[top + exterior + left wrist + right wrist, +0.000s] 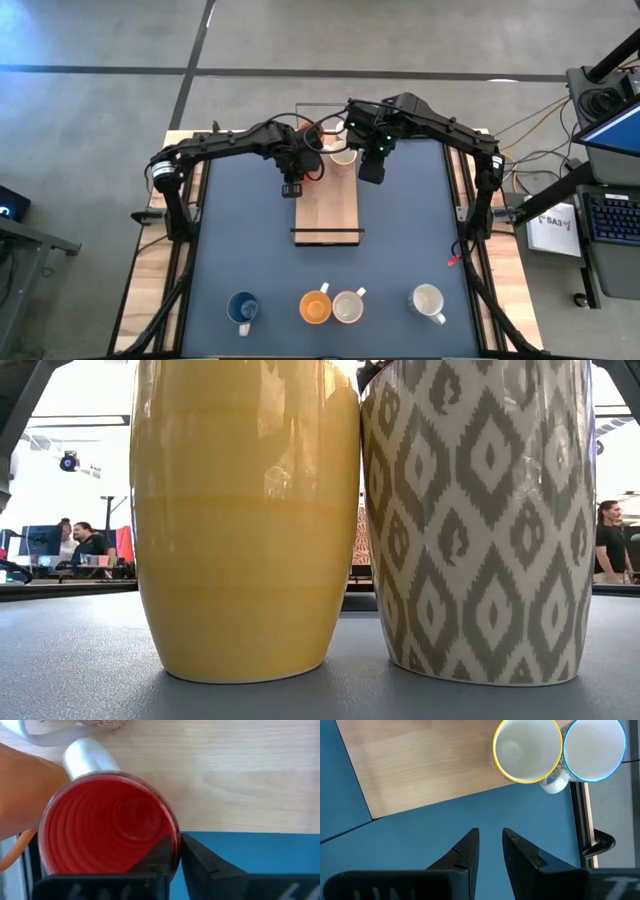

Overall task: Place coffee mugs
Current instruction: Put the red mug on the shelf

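A red mug (pixel 105 830) stands upright at the far left corner of the wooden board (pixel 325 210), and my left gripper (pixel 175 852) is shut on it from above. An orange mug (pixel 305 135) and a white mug (pixel 343 155) crowd beside it. The right wrist view shows a yellow-rimmed mug (pixel 527 750) and a blue-rimmed mug (pixel 595 747) touching at the board's corner. My right gripper (pixel 490 850) hangs open over the blue mat, right of the board, with nothing between its fingers. My left gripper has the red mug's wall (pixel 176 832) between its fingers: one finger (pixel 152 857) stands inside the cup and the other (pixel 205 862) outside it. The fingers come from above, pointing down. The mug stays upright, mouth up; whether its base rests on the board I cannot tell.
Along the near edge of the blue mat (pixel 240 240) stand a blue mug (pixel 243 308), an orange mug (pixel 316 306) against a patterned white one (pixel 348 306), and another white mug (pixel 428 302). Room lies between them and the board.
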